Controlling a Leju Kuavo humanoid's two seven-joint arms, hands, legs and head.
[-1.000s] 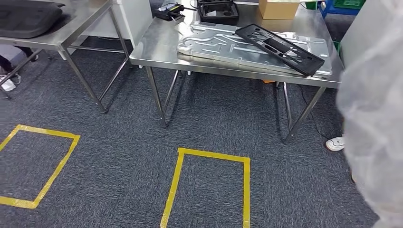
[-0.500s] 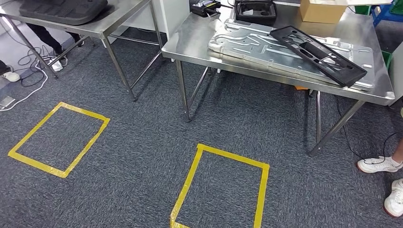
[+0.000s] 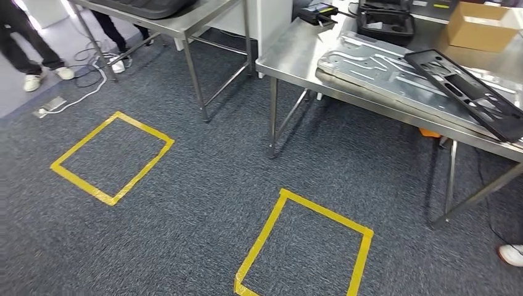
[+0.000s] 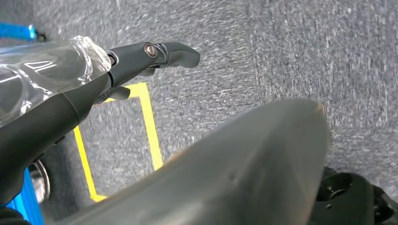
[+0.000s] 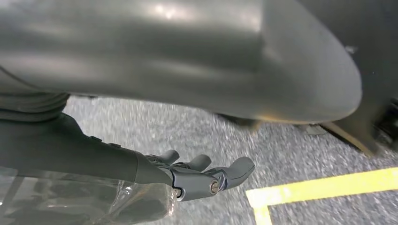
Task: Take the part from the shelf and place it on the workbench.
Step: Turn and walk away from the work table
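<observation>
The steel workbench [image 3: 296, 52] stands at the upper right in the head view. On it lie a large silver pressed metal plate [image 3: 382, 68] and a black frame-shaped part [image 3: 472, 92] resting across the plate. My left hand [image 4: 141, 61] hangs over the grey carpet, its fingers loosely extended and holding nothing. My right hand [image 5: 202, 178] also hangs over the carpet near a strip of yellow tape, with its fingers stretched out and nothing in them.
A second steel table [image 3: 203, 12] with a black moulded part [image 3: 148, 6] stands at upper left. Two yellow tape rectangles [image 3: 145, 127] [image 3: 327, 211] mark the carpet. People's legs [image 3: 18, 37] and a cable [image 3: 86, 92] are at far left; a white shoe [image 3: 510, 254] at lower right.
The whole picture has shifted: my view has turned left, so both tables and tape marks slid right. The person in white at the right edge has left the picture except for a shoe.
</observation>
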